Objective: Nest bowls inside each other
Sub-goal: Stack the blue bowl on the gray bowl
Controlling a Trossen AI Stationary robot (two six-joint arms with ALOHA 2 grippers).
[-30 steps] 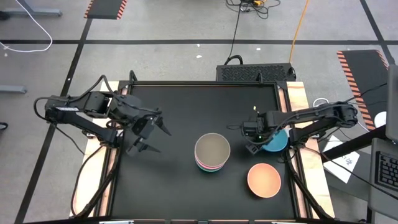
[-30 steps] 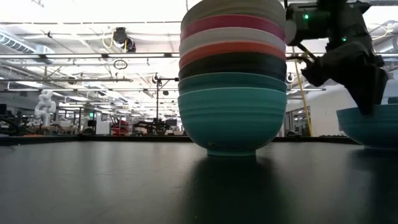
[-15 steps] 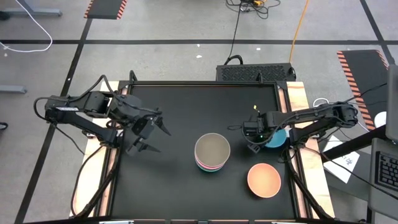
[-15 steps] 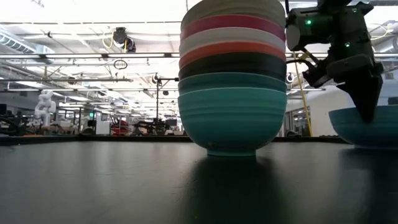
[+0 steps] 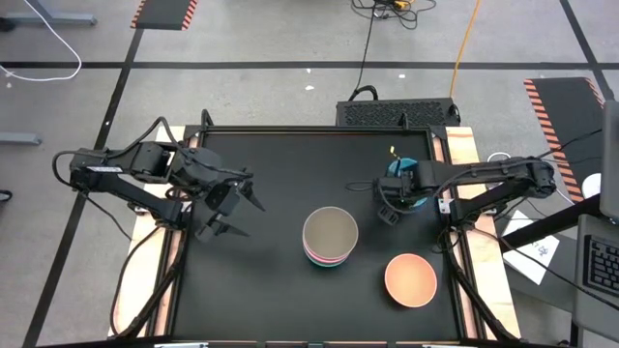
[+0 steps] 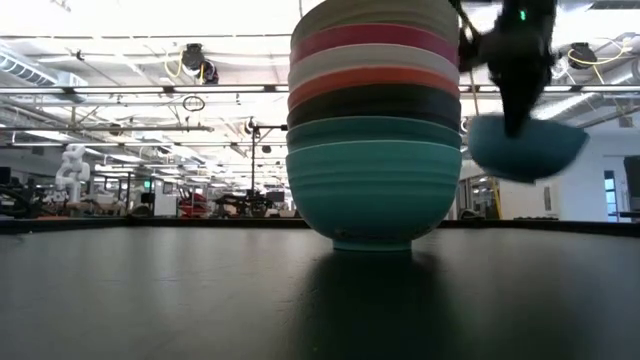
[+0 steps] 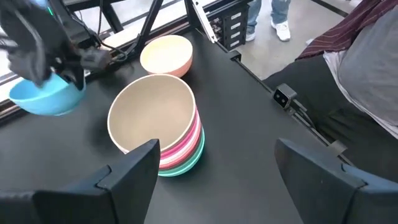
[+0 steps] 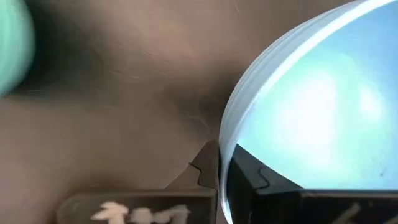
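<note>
Several bowls stand nested in a stack [image 5: 330, 237] at mid-table, a grey-brown one on top and a turquoise one [image 6: 372, 195] at the bottom. A peach-orange bowl [image 5: 410, 279] rests on its base near the front right. My right gripper [image 5: 395, 193] is shut on a blue bowl [image 6: 525, 148], which hangs in the air right of the stack and also shows in the left wrist view [image 7: 46, 98]. My left gripper [image 5: 237, 208] stands open above the table's left part, with nothing between its fingers [image 7: 134, 177]. My right gripper pinches the blue bowl's rim [image 8: 221, 163], one finger inside the bowl and one outside. The fingers come from above, pointing steeply down. The bowl hangs below them, a little tilted and lifted clear of the table.
The black table top [image 5: 271, 164] has bare room at the far side and on the left. Wooden side rails [image 5: 464, 155] run along both edges. A person [image 7: 373, 81] stands beyond the table's edge in the left wrist view.
My right gripper has taken hold of the blue bowl, which stood on the table at the right. It has risen and rolled, carrying the bowl a little toward the far edge. The bowl now hangs clear of the table, level with the middle part of the stack.
</note>
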